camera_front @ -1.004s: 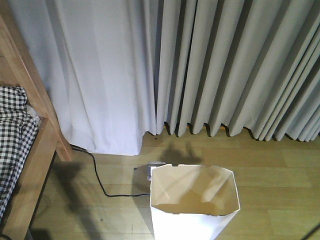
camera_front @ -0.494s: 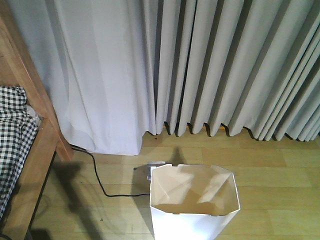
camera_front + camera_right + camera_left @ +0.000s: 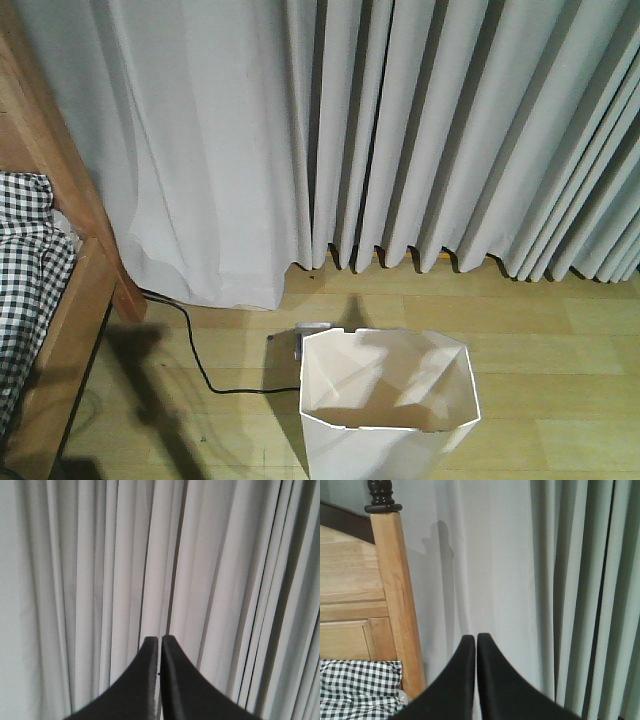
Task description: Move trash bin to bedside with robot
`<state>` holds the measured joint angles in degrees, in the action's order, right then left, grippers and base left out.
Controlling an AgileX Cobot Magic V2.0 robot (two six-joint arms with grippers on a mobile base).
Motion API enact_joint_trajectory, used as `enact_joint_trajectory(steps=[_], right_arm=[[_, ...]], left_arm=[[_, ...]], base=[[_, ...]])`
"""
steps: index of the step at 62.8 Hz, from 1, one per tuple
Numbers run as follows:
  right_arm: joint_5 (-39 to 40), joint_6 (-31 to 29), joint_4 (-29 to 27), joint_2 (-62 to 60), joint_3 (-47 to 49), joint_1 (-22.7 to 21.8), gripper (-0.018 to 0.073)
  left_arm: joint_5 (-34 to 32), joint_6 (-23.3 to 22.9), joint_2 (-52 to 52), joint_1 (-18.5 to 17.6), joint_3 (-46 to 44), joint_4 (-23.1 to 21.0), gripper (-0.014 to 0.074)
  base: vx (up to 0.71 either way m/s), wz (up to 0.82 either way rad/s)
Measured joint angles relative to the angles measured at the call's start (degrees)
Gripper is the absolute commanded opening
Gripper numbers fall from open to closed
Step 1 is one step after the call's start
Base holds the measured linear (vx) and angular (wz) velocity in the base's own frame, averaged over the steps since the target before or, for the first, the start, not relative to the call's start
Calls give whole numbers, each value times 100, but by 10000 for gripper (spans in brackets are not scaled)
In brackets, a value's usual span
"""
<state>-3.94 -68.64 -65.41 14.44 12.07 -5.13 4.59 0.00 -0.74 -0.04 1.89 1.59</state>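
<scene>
The white trash bin stands upright on the wooden floor at the bottom centre of the front view, open and empty. The bed with its light-brown frame and checked bedding lies at the left edge, apart from the bin. The bed post and checked bedding also show in the left wrist view. My left gripper is shut and empty, held in the air facing the curtain. My right gripper is shut and empty, also facing the curtain. Neither arm shows in the front view.
Grey-white curtains hang across the whole back down to the floor. A black cable runs along the floor from the bed to a small grey box just behind the bin. Bare wooden floor lies to the right.
The view has not shifted: the bed and curtain have kept their places in the frame. The shadows inside the bin have changed. The bin keeps its place in the frame.
</scene>
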Motion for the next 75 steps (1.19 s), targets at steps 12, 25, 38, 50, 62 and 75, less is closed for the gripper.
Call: enact_joint_trajectory(steps=[12, 25, 38, 50, 62, 75], right_arm=[[76, 68, 95, 0, -7, 0, -8], [-535, 3211, 3601, -255, -7, 0, -8], [-471, 6864, 6678, -734, -351, 0, -8], [-60, 7249, 6939, -1365, -1181, 271, -8], [52, 7274, 6831, -1497, -1365, 497, -8], [64, 7045, 6792, -1497, -1370, 497, -8]], left_arm=[[0, 0, 0, 0, 0, 0, -6], [0, 0, 0, 0, 0, 0, -6], [0, 0, 0, 0, 0, 0, -6], [0, 0, 0, 0, 0, 0, -6], [2, 0, 0, 0, 0, 0, -6], [2, 0, 0, 0, 0, 0, -6]], base=[[0, 0], [0, 0], [0, 0], [0, 0], [0, 0], [0, 0]])
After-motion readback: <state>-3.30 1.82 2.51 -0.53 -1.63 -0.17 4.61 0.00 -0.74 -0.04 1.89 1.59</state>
